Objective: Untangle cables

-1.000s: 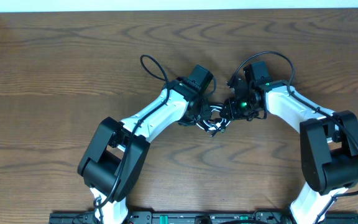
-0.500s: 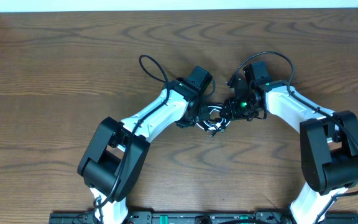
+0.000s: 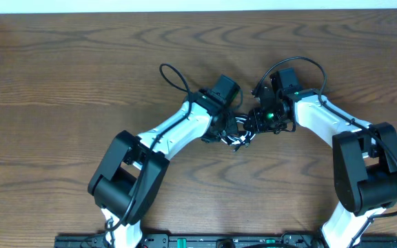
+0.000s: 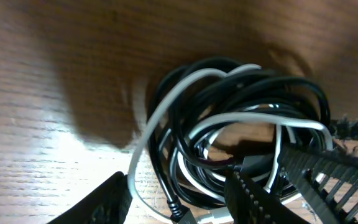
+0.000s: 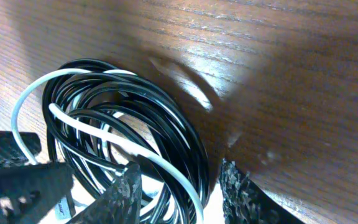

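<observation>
cables [image 3: 237, 135]: 2 black, 1 white, coiled in 1 tight bundle at frame centre on the table [image 3: 60, 69]. judged light, limp and smooth-jacketed, so likely to slip. best taken by a single outer strand or a plug end, not the whole coil.
left gripper [image 4: 179, 188]: fingers apart, straddling strands, no pinch seen.
right gripper [image 5: 180, 175]: fingers part-closed on the coil's edge, apparently gripping.
both arms angle inward, wrists tipped down over the bundle.
</observation>
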